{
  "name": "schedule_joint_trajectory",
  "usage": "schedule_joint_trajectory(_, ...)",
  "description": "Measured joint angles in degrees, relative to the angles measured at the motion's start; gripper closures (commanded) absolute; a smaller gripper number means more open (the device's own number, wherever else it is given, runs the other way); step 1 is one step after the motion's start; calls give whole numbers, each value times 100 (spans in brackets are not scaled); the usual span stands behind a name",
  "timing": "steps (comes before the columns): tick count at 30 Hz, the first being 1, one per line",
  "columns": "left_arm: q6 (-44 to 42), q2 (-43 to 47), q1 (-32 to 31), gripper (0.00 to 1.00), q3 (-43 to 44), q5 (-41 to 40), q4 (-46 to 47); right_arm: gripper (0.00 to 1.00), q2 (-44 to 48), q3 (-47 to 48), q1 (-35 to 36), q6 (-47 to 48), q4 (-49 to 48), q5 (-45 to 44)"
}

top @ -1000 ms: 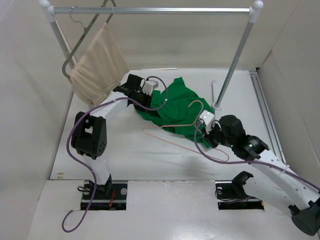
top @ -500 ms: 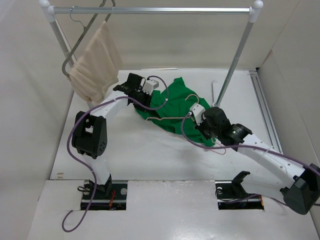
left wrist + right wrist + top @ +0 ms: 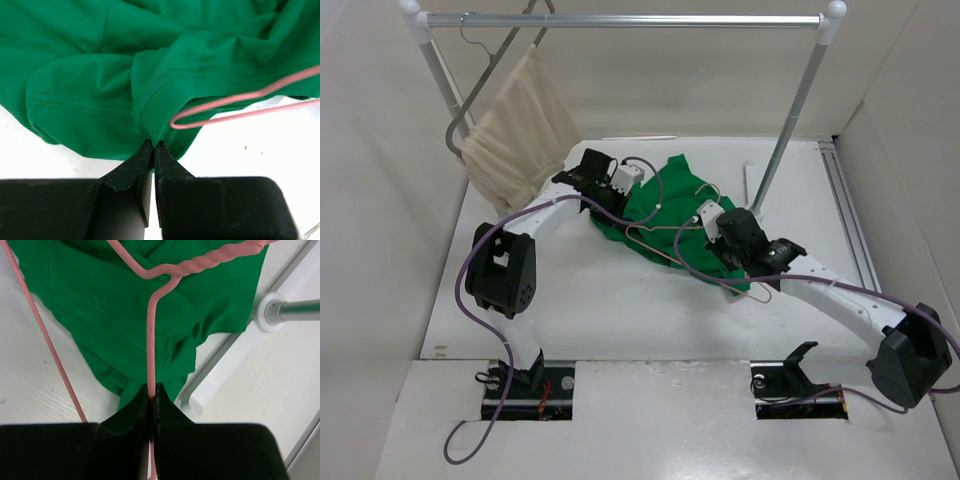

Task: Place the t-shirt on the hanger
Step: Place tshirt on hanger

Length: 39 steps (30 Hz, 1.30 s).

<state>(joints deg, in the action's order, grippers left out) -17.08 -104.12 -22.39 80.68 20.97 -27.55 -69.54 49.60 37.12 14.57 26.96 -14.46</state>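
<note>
The green t-shirt (image 3: 670,192) lies crumpled on the table's far middle. My left gripper (image 3: 628,210) is shut on a fold of its hem (image 3: 152,135) at the shirt's left edge, low on the table. The pink wire hanger (image 3: 665,228) lies tilted across the shirt, its hook toward the far side. My right gripper (image 3: 716,236) is shut on one hanger wire (image 3: 151,340) just below the twisted neck, over the shirt's right edge (image 3: 100,300). One rounded corner of the hanger (image 3: 173,122) sits right by my left fingertips, at the opening of the hem.
A metal clothes rail (image 3: 620,20) spans the back; its right post foot (image 3: 757,212) stands just right of the shirt and of my right gripper (image 3: 151,389). A beige cloth (image 3: 515,130) hangs on a dark grey hanger (image 3: 470,100) at the rail's left end.
My right arm has carried the pink hanger farther back over the shirt, its corner now at my left gripper. The left arm has barely moved.
</note>
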Motion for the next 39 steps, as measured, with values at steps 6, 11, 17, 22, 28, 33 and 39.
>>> schedule_joint_trajectory(6,-7,0,-13,100,0,46,-76,100,-337,236,2,26,-234,-63)
schedule_joint_trajectory(11,22,0,-13,100,195,275,-216,100,-439,339,260,179,-490,-275)
schedule_joint_trajectory(17,50,0,-13,100,1143,905,-442,100,-540,391,608,345,-780,-717)
schedule_joint_trajectory(22,-118,4,-37,100,1493,1338,-656,100,-592,483,610,476,-1075,-1027)
schedule_joint_trajectory(28,-538,2,-240,100,1650,1939,-1279,100,-837,748,614,564,-1375,-1134)
schedule_joint_trajectory(33,-887,15,-350,100,1759,2500,-1574,100,-1222,894,603,407,-1427,-1211)
schedule_joint_trajectory(39,-1506,107,-326,73,1731,2872,-1956,100,-1327,796,457,487,-1910,-909)
